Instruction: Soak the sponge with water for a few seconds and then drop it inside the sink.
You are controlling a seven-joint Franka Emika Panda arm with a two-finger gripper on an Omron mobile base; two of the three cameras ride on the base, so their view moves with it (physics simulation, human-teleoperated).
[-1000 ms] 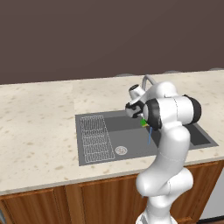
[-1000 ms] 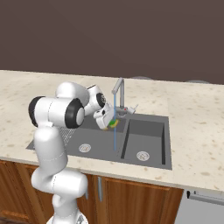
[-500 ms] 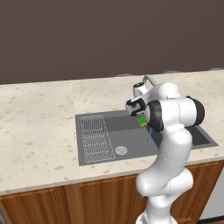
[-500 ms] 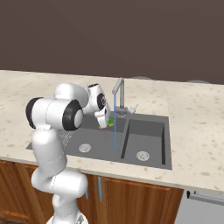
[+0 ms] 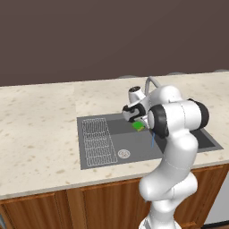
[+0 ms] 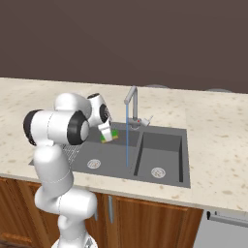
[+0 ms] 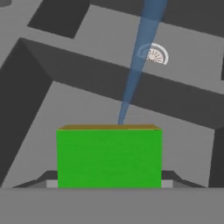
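Your gripper (image 7: 109, 186) has the jaws closed on the sponge (image 7: 109, 157): in the hand view the green block sits between the two tips, its thin yellow-brown layer on the far edge. You see the same grip from both base views, sponge (image 5: 139, 126) at the end of the hand, gripper (image 6: 107, 135) above the big basin.

Just beyond the sponge, in the hand view, the water (image 7: 139, 65) comes down as a thin blue stream; its low end meets the sponge's far edge in that pic, but you cannot tell if it really touches. In the right base view the water (image 6: 127, 140) falls from the faucet (image 6: 131, 104) spout, beside the sponge and a bit apart from it, toward the smaller basin side.

Under the jaws is the sink (image 6: 167, 177), dark grey. One round drain (image 6: 94, 164) is in the big basin, near the robot side of the jaws; another drain (image 6: 158, 172) is in the smaller basin, past the stream. The ribbed drainboard (image 5: 97, 141) lies on the other side of the hand, away from the water. Around the sink is the speckled counter (image 5: 40, 129).
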